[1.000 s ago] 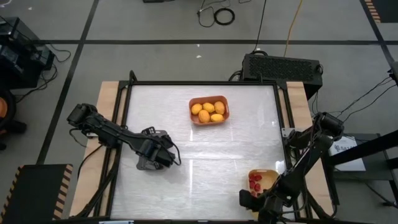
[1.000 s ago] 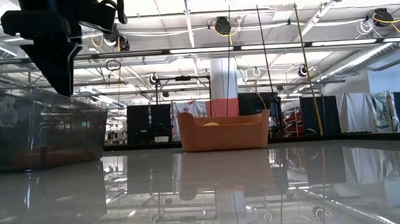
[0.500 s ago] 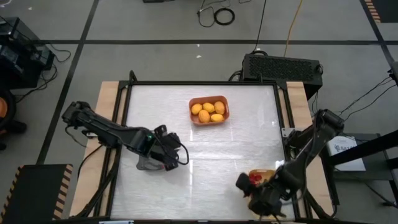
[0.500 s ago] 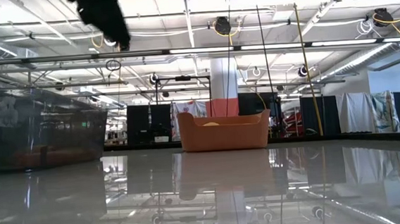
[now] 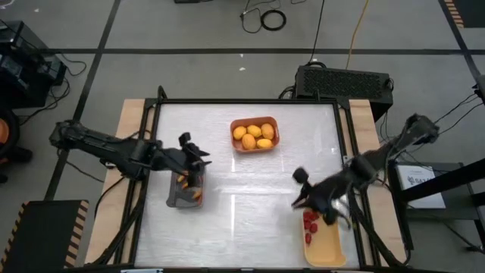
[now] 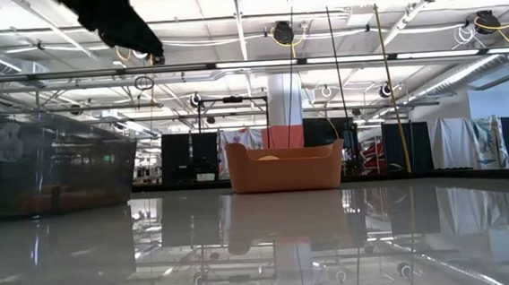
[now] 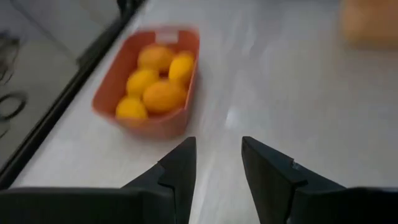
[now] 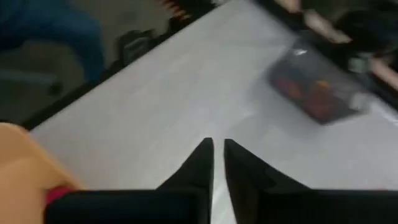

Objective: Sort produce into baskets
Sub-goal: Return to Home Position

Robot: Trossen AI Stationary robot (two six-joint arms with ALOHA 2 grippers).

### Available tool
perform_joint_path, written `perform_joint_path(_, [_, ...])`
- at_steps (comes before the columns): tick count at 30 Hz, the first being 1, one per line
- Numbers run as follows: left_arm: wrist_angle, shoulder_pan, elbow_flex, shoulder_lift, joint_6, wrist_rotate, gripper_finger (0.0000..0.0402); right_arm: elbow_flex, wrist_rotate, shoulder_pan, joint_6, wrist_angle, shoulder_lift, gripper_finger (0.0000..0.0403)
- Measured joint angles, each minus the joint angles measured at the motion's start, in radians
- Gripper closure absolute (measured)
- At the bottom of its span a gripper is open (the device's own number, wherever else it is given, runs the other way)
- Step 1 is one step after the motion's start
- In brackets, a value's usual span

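The orange basket [image 5: 255,133] at the far middle holds several yellow-orange round fruits [image 5: 252,135]; it also shows in the left wrist view [image 7: 149,87] and the low view [image 6: 286,167]. The dark grey basket [image 5: 186,193] at the left holds red and orange chili-like pieces [image 5: 184,184]. The yellow basket [image 5: 326,243] at the near right holds red berries [image 5: 311,224]. My left gripper [image 5: 197,154] is open and empty in the air just beyond the grey basket's far end [image 7: 217,165]. My right gripper [image 5: 300,189] is shut and empty, above the table at the yellow basket's far left corner [image 8: 218,158].
The white table top [image 5: 250,197] lies bare between the three baskets. A black frame [image 5: 155,114] runs round the table's edges. A black box [image 5: 345,80] stands behind the far right corner. The grey basket also shows in the right wrist view [image 8: 317,93].
My left gripper has risen from over the grey basket and moved toward the far edge, baring the chili pieces in it. My right gripper has swung from the near right corner toward the far edge, baring the yellow basket with its berries.
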Motion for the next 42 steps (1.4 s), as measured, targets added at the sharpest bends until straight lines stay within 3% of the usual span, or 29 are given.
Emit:
perform_joint_path(4, [0.215, 0.048, -0.201, -0.193, 0.058, 0.058, 0.0265, -0.207, 0.001, -0.09, 0.027, 0.238, -0.189, 0.0398])
perform_joint_path(8, [0.355, 0.084, -0.375, -0.379, 0.076, 0.116, 0.0265, -0.403, 0.001, -0.169, 0.11, 0.466, -0.356, 0.0398])
perform_joint_path(12, [0.429, 0.102, -0.498, -0.535, 0.077, 0.116, 0.0265, -0.548, -0.001, -0.236, 0.199, 0.534, -0.506, 0.0402])
perform_joint_path(18, [0.454, 0.125, -0.584, -0.707, 0.077, 0.117, 0.0265, -0.7, 0.001, -0.323, 0.323, 0.562, -0.701, 0.0402])
perform_joint_path(28, [0.453, 0.132, -0.671, -0.831, 0.022, 0.121, 0.0265, -0.862, -0.006, -0.455, 0.37, 0.571, -0.879, 0.0403])
perform_joint_path(36, [0.475, 0.135, -0.708, -0.861, 0.006, 0.117, 0.0265, -0.983, -0.109, -0.514, 0.395, 0.657, -0.931, 0.0403])
perform_joint_path(42, [0.494, 0.135, -0.752, -0.886, -0.004, 0.112, 0.0265, -0.986, -0.145, -0.558, 0.388, 0.597, -0.936, 0.0402])
